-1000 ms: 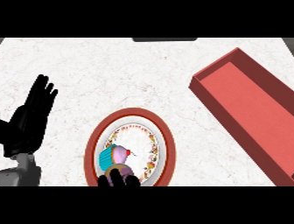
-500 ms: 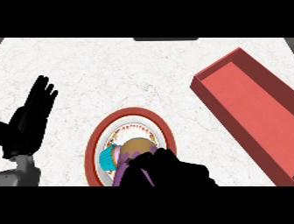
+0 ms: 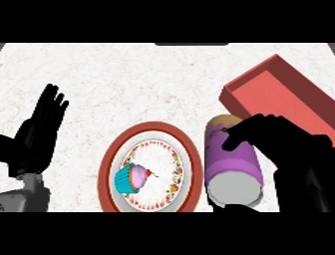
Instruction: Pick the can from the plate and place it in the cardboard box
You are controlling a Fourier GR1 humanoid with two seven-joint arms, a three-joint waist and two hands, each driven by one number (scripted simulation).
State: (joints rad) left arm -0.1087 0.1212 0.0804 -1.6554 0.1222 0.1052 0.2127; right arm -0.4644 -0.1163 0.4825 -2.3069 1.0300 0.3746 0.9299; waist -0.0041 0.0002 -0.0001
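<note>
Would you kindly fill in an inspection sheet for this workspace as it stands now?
Surface: white marbled counter.
Job's things: purple can is off the plate, to its right, in the right hand; red box stands open at the right, nothing visible inside.
Clutter: a cupcake on the plate.
Hands: right hand has its fingers curled round the can; left hand rests open at the left edge, fingers up.
Cables: nothing seen.
Surroundings: a dark shape at the counter's far edge, unclear what.
</note>
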